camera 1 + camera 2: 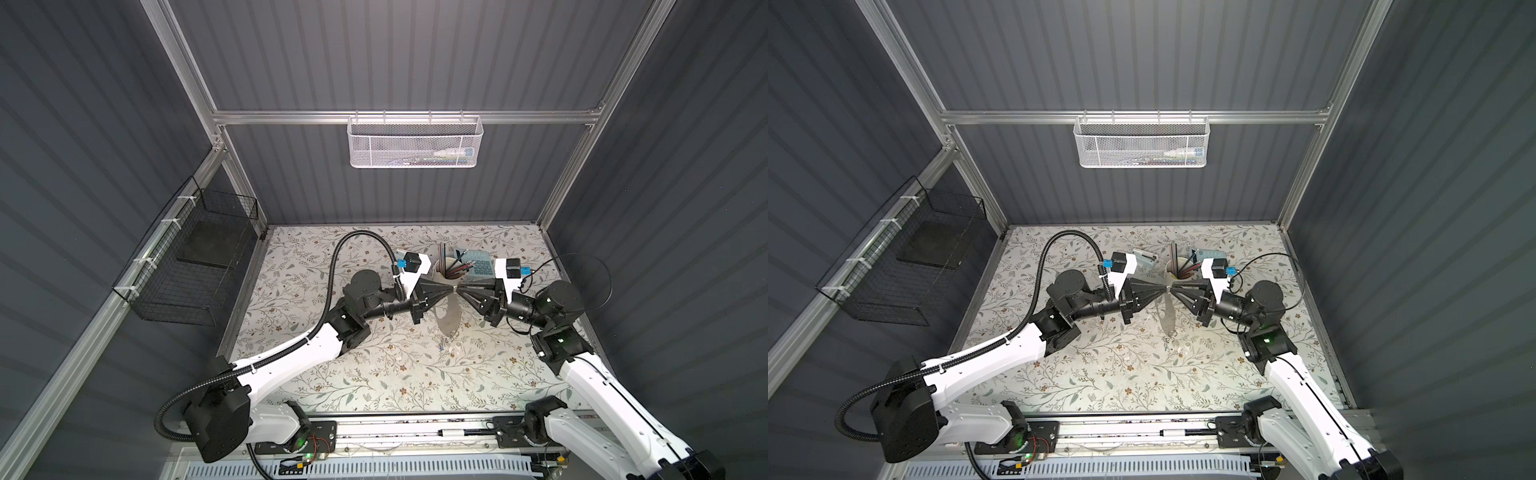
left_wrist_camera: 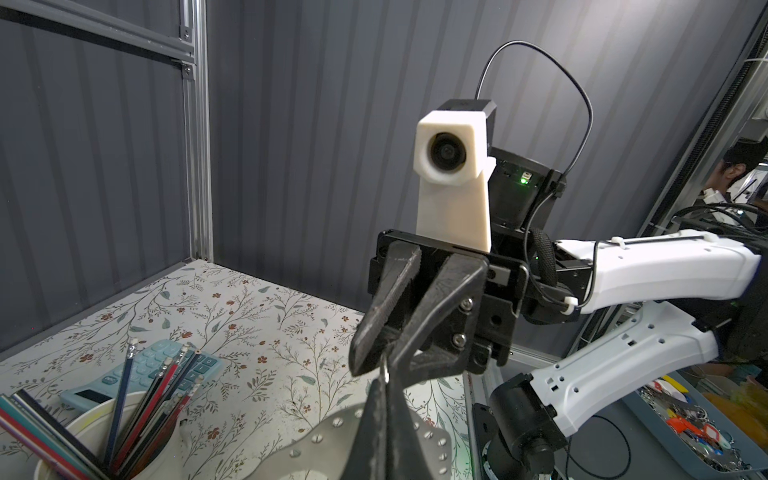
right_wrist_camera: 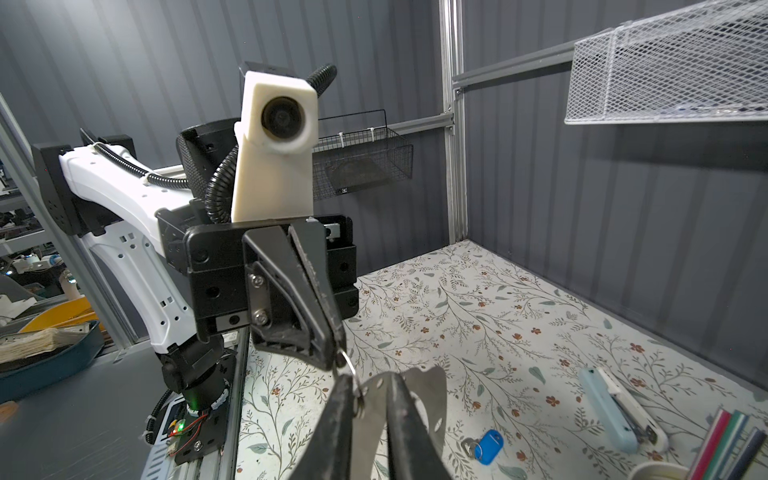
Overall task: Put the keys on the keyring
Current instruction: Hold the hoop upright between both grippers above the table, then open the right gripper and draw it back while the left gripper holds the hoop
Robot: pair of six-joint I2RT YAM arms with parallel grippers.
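The keyring is a flat grey studded loop hanging above the middle of the table. A small wire ring sits at its top. My left gripper is shut on that wire ring, and the loop hangs below its fingers. My right gripper faces it tip to tip. Its jaws stand narrowly apart around the wire ring and the loop's top, and one finger touches the ring. One key with a blue tag lies on the table under the loop, a small speck in a top view.
A white cup of pencils and a teal calculator stand just behind the grippers. A pale blue stapler lies near the cup. A white mesh basket hangs on the back wall and a black wire basket on the left rail.
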